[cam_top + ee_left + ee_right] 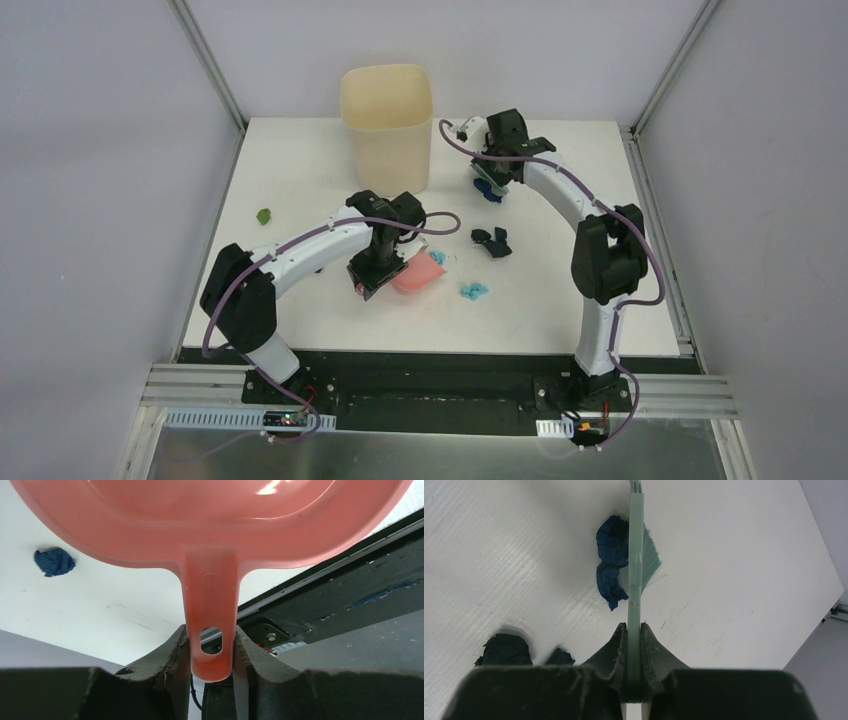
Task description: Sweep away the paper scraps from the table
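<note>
Right of the bin (pixel 387 120), the right end effector (pixel 634 635) is clamped shut on the brush (pixel 635 555) handle, with the brush head against a navy scrap (pixel 611 565). In front of the bin, the left end effector (pixel 211 645), partly closed, grips the dustpan (pixel 210 530) handle. Black scraps (pixel 491 241) and blue scraps (pixel 473 290) lie on the desk (pixel 300 160) to the bin's front right. A green scrap (pixel 264 215) lies to its left.

Bin (pixel 386 120): tall, cream, upright, open-topped, rear centre. Dustpan (pixel 420 273): pink plastic, well in front of bin; handle has hole near its end. Brush (pixel 489 187): teal, just right of bin; edge-on in wrist view, bristles fanning to one side. Grey walls (pixel 90 150) on three sides, metal rails (pixel 210 65) in rear corners. Black strip (pixel 430 385) along near edge.
</note>
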Tool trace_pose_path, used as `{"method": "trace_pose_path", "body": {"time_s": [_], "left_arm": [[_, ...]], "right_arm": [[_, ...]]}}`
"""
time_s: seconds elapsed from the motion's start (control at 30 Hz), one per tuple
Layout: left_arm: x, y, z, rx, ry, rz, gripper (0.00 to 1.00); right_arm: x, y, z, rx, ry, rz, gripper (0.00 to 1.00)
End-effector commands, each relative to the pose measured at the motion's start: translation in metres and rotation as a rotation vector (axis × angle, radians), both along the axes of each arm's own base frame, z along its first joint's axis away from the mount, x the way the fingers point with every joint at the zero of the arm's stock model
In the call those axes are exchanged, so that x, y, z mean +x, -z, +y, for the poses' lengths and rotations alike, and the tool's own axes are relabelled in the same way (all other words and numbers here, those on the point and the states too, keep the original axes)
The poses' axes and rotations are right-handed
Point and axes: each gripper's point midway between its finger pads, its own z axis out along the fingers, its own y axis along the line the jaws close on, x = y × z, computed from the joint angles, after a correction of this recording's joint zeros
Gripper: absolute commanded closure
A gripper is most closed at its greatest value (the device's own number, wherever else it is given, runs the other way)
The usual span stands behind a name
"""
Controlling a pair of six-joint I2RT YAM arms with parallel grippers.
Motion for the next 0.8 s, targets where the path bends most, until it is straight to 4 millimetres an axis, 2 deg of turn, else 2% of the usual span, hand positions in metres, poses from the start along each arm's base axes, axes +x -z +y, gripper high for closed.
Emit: {"method": "trace_pose_path", "body": {"time_s": [0.0,0.13,0.37,0.43,0.6,0.67,0.77], "left_arm": [[0.0,-0.02,-0.004,0.022,0.012,-0.008,1.0],[-0.006,-0.024,-0.012,0.03,0.05,0.015,1.0],[-0.003,-0.02,-0.011,0.071,0.054,0.033,1.0],[-0.002,-0.022,-0.01,0.07,0.051,0.015,1.0],[0.001,-0.037,-0.005,0.047,0.04,-0.052,1.0],[0.006,-0.046,0.002,0.061,0.016,-0.118,1.0],[0.014,-0.057,0.015,0.058,-0.028,-0.247,1.0]], "right_arm": [[-0.018,-0.008,-0.007,0.019,0.03,0.032,1.0],[-0.029,-0.007,-0.008,0.038,0.037,0.052,1.0],[-0.043,-0.022,-0.012,0.053,0.036,0.044,1.0],[-0.05,-0.025,-0.009,0.074,0.028,0.061,1.0],[-0.075,-0.016,0.007,0.073,0.008,0.124,1.0],[-0.084,-0.028,0.013,0.126,0.022,0.105,1.0],[-0.102,-0.062,0.023,0.267,0.033,0.078,1.0]]}}
